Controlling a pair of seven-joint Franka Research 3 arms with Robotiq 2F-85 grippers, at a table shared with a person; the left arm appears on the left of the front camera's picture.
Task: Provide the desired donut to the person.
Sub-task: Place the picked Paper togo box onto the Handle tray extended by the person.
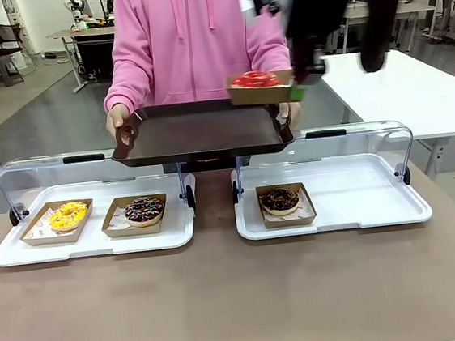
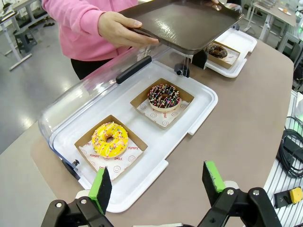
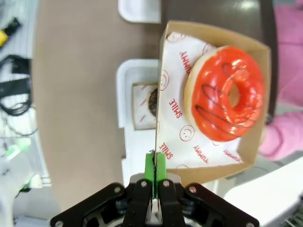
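Observation:
A red-glazed donut [image 1: 255,79] [image 3: 226,93] lies in a brown paper tray [image 1: 262,93] [image 3: 208,142]. My right gripper [image 1: 297,90] [image 3: 155,170] is shut on that tray's edge and holds it in the air above the right end of a dark serving tray [image 1: 199,133] [image 2: 184,23]. The person [image 1: 197,35] in a pink hoodie holds the serving tray with both hands behind the display cases. My left gripper [image 2: 158,182] hangs open above the table, near the left case, with nothing between its fingers.
The left white display tray [image 1: 96,241] [image 2: 189,113] holds a yellow donut [image 1: 68,216] [image 2: 110,139] and a chocolate sprinkled donut [image 1: 144,211] [image 2: 164,96]. The right display tray [image 1: 377,203] holds one chocolate donut [image 1: 279,200] [image 2: 218,51]. Clear lids [image 1: 88,165] stand open behind both.

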